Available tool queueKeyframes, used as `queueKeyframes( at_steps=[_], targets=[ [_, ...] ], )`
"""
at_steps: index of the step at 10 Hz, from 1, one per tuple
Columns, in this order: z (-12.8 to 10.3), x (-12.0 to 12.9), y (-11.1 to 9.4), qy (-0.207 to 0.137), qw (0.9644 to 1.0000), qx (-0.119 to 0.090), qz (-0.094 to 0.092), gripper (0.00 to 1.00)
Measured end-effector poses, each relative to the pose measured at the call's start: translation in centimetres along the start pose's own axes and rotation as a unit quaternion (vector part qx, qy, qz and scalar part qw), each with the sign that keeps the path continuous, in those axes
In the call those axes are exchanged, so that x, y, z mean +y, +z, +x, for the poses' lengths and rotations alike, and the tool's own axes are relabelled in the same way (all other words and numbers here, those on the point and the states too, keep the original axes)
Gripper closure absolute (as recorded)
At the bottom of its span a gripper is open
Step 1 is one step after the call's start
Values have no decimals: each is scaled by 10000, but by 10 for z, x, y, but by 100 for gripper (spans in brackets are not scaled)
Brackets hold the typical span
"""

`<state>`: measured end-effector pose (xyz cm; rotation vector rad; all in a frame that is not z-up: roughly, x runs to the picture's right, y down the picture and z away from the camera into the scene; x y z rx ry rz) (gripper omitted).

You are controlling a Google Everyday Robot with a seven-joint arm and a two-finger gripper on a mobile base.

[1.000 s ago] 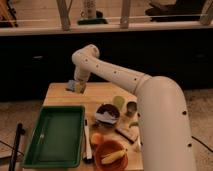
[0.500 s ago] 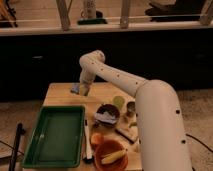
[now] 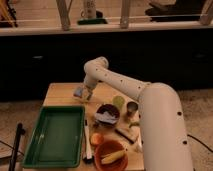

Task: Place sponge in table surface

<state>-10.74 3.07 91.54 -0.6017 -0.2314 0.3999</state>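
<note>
the gripper (image 3: 84, 93) is over the far part of the table surface (image 3: 60, 93), just past the green tray (image 3: 55, 135). the sponge (image 3: 79, 92) is at the gripper, low over the wood. i cannot tell if the jaws are squeezing it or have let go. to the right are a dark bowl (image 3: 107, 114), a green cup (image 3: 118, 101), a metal cup (image 3: 132, 108) and an orange bowl (image 3: 111, 154).

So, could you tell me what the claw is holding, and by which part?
The claw, above the table surface, grips the sponge; which part cannot be told.
</note>
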Motion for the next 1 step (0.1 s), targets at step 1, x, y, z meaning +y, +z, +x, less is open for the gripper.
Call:
queueKeyframes(
  at_steps=[1],
  targets=[
    [8,-1,5,106,9999,-12,19,90]
  ],
)
